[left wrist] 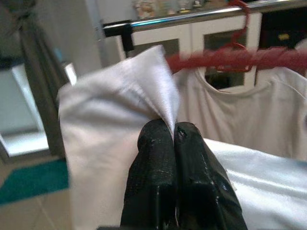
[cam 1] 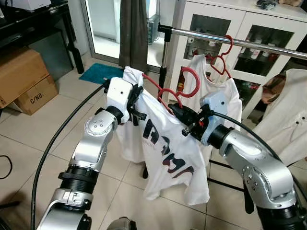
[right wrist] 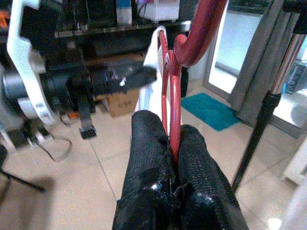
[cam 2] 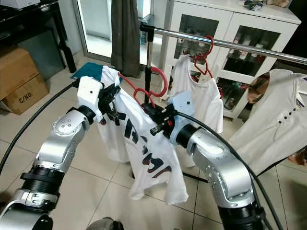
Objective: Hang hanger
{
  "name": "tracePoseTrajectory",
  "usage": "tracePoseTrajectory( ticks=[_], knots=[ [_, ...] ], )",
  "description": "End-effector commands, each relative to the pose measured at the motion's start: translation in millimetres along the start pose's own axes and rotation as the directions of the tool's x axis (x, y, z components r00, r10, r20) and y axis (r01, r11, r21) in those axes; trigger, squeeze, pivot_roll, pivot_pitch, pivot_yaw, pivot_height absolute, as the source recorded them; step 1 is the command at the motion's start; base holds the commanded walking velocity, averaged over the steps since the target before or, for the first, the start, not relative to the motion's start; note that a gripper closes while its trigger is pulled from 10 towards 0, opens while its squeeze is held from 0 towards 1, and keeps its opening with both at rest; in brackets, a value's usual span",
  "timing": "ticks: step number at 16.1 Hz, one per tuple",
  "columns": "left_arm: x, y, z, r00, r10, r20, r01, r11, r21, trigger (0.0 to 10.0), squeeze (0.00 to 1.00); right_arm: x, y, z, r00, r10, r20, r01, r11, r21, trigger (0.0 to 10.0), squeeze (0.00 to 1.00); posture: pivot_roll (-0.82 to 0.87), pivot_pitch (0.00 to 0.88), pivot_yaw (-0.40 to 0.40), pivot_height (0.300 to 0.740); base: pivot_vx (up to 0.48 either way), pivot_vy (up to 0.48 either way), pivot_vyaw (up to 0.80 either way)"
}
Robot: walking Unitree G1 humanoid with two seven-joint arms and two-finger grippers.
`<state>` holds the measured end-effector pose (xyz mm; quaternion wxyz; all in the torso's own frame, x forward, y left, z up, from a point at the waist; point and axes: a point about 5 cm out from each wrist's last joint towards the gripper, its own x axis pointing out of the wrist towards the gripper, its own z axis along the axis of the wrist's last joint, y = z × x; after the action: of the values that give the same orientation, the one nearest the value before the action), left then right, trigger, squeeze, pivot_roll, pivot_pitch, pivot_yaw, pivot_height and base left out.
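A red hanger [cam 1: 169,92] carries a white T-shirt [cam 1: 165,158] with dark lettering, held up in front of me below the metal clothes rail [cam 1: 230,40]. My right gripper [cam 1: 173,109] is shut on the red hanger [right wrist: 173,91] near its neck, with the hook [cam 1: 192,76] curling above it. My left gripper [cam 1: 135,98] is shut on the T-shirt's shoulder fabric [left wrist: 160,96] at the left end. A second red hanger [cam 1: 221,60] with a white shirt [cam 1: 211,91] hangs on the rail behind.
A white cabinet with glass doors [cam 1: 240,38] stands behind the rail. Another white garment [cam 1: 292,115] hangs at the right. Cardboard boxes [cam 1: 24,79] sit at the left on the tiled floor, beside a teal mat [cam 1: 98,73] and a grey curtain [cam 1: 133,33]. The rail's upright post [cam 1: 165,52] is near the hook.
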<state>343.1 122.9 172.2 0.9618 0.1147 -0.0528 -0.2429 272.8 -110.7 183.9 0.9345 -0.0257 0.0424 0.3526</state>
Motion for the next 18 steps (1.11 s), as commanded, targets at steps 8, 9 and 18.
tracePoseTrajectory(
  ticks=[8,9,18],
  knots=[
    [-9.5,-18.1,0,0.949,-0.283,-0.14,0.308,0.925,0.221,0.0,0.0,-1.4,3.5,-16,0.987,0.041,-0.157,-0.06,0.991,-0.118,10.0,0.0,-0.06,0.0,-0.01,0.71,0.0,0.0,0.0],
    [-12.0,-18.4,-3,0.939,-0.296,-0.174,0.332,0.913,0.237,0.0,0.0,-1.7,2.4,-17,0.986,0.038,-0.164,-0.058,0.991,-0.121,10.0,0.0,-0.06,0.0,-0.01,0.71,0.0,0.0,0.0],
    [-21.9,-17.0,1,0.944,-0.298,-0.14,0.323,0.919,0.226,0.0,0.0,0.5,-2.2,-24,0.981,0.017,-0.194,-0.039,0.993,-0.113,10.0,0.0,-0.05,0.0,-0.023,0.71,0.0,0.0,0.0]
  ],
)
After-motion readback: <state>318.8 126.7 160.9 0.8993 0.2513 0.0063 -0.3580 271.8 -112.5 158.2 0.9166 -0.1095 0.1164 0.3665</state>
